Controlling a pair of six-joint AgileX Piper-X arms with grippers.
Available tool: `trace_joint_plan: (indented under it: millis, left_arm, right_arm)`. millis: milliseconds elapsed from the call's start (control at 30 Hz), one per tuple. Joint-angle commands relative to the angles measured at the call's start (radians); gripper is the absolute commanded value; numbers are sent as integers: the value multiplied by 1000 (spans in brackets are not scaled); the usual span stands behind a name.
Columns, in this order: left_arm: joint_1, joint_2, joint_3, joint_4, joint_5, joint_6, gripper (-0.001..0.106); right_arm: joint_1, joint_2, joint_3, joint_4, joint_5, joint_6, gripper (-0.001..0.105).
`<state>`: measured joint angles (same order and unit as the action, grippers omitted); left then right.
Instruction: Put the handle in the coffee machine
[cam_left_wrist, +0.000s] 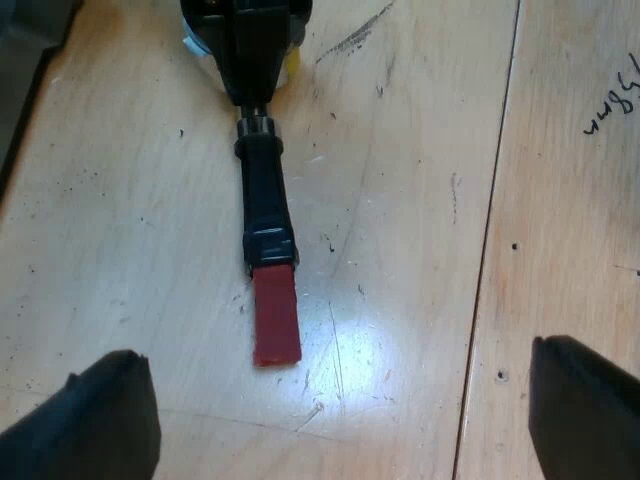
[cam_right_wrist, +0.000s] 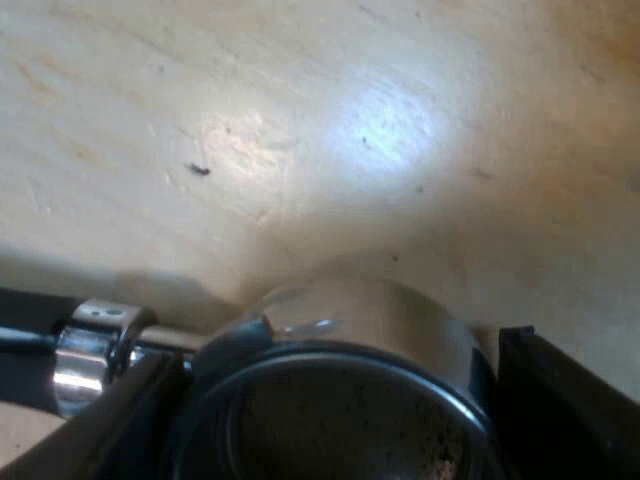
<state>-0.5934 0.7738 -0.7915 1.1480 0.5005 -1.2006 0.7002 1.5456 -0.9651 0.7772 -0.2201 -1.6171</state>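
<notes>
The metal holder lies on a wooden table, its dark handle (cam_left_wrist: 264, 195) running to the red end (cam_left_wrist: 276, 316), which points toward my left gripper (cam_left_wrist: 340, 420). That gripper is open and hovers just short of the red end, with nothing between its fingers (cam_left_wrist: 100, 420). My right gripper (cam_left_wrist: 250, 40) sits over the holder's head. In the right wrist view the round metal basket (cam_right_wrist: 350, 330), dark inside, sits between the right fingers (cam_right_wrist: 560, 400), which press against its sides. The shiny collar (cam_right_wrist: 95, 350) of the handle shows beside it.
The light wooden table (cam_left_wrist: 420, 200) has a seam (cam_left_wrist: 490, 250) between two boards and some black writing (cam_left_wrist: 615, 100) on the far board. A dark edge (cam_left_wrist: 20, 100) borders the table near the holder's head.
</notes>
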Motion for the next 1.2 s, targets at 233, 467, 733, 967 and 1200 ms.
trace_joint_plan:
  millis: [233, 467, 733, 967, 1200]
  left_arm:
    - [-5, 1, -5, -72, -12, 87, 77]
    - [-5, 1, -5, -78, -17, 182, 77]
    - [-5, 1, 62, -167, -17, 167, 77]
    - [-5, 7, 115, -266, -14, 161, 77]
    - [-5, 79, 138, -312, 51, 128, 77]
  right_arm:
    - [-3, -129, -1, 90, -25, 140, 0]
    - [-3, -199, -1, 176, -25, 187, 0]
    - [2, -257, -108, 321, -25, 218, 0]
    - [2, -257, -168, 358, -31, 221, 0]
    - [36, -257, -172, 373, -47, 229, 0]
